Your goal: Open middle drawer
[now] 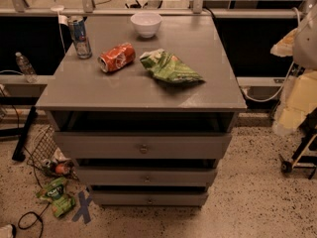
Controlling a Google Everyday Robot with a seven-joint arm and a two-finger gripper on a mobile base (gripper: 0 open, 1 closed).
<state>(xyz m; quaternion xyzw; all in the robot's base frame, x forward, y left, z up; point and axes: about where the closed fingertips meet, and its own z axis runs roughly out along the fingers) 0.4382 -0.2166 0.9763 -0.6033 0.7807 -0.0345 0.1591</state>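
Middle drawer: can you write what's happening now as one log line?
middle drawer: nothing touching it | gripper: open, clear of the cabinet | cabinet top: blue can, red can, bowl, bag

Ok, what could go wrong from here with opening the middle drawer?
The gripper is in view at the right, still away from the drawer. The middle drawer has a tiny knob, and the lowest drawer looks much alike, so a wrong grab seems possible. A hard tug might jolt the cabinet and roll the orange can lying on its side on top.
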